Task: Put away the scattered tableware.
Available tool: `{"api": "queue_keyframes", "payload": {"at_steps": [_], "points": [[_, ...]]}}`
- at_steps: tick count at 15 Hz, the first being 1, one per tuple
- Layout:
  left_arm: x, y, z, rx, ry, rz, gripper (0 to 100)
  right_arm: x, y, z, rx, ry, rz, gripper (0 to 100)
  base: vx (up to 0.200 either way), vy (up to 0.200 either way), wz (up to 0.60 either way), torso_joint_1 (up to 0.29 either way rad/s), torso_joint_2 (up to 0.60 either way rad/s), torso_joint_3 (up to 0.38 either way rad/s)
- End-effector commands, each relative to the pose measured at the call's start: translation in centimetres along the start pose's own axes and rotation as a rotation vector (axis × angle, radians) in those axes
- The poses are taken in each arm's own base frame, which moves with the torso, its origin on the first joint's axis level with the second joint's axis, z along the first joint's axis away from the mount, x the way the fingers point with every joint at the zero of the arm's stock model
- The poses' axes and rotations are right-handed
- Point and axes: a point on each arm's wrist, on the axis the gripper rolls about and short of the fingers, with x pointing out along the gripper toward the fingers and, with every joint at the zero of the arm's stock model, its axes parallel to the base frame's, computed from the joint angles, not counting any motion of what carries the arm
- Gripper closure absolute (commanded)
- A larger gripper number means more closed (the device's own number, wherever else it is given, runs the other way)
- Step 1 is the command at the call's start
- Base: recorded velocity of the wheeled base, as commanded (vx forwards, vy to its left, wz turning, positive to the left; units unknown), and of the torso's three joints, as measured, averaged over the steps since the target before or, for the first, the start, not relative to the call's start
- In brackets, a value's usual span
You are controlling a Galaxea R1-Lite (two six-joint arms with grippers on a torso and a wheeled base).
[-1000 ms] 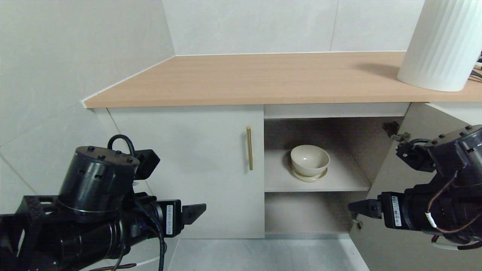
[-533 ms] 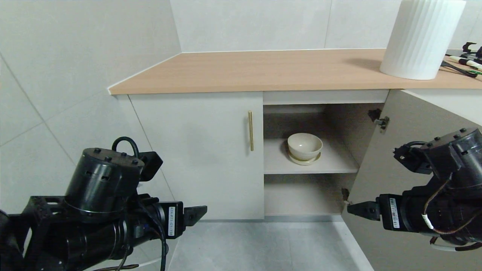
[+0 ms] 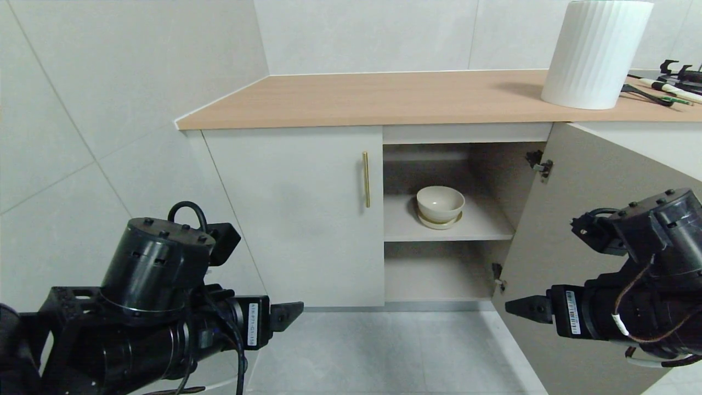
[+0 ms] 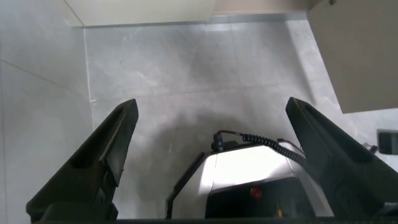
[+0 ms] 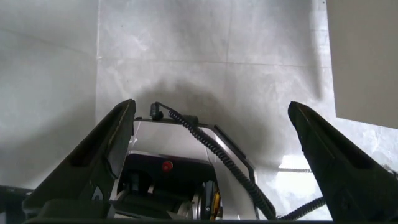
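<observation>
The ribbed white container (image 3: 595,55) toward the desk's (image 3: 384,99) right side is cut off by the head view's upper edge, so its top cannot be seen. Beyond it, a few slender tools (image 3: 661,90) lie on the desk, run out at the picture's right edge, and are too small to name. On the cupboard's upper shelf (image 3: 482,222), the bowl (image 3: 440,202) covers most of the saucer (image 3: 439,225) beneath it, leaving only a rim. The open cupboard door (image 3: 570,219) is partly hidden by the right arm and cut by the right edge.
</observation>
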Motion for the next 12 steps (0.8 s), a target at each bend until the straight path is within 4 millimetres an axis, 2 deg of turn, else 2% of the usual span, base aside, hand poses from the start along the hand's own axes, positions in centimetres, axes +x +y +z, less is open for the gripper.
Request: {"api": "queue_keyframes", "payload": {"at_steps": [1,4,7,12], "points": [[0.1,0.0,0.0,0.001,0.003,0.002,0,-0.1,0.0,0.0,0.000,-0.002,0.002,0,0.000,0.000,0.00,0.000,0.00,0.000],[0.1,-0.1,-0.2,0.012,0.006,0.001,0,-0.2,-0.1,-0.1,-0.022,0.000,0.000,0,0.000,0.000,0.00,0.000,0.00,0.000],[0.1,-0.1,-0.5,0.043,0.014,0.006,0,-1.0,-0.5,-0.5,-0.059,-0.008,0.003,0,0.000,-0.200,0.00,-0.002,0.00,0.002],[0.0,-0.1,-0.5,0.045,0.011,0.007,0,-4.2,-1.8,-2.9,-0.253,0.087,-0.002,0,0.000,-0.200,0.00,0.003,0.00,0.000]]}}
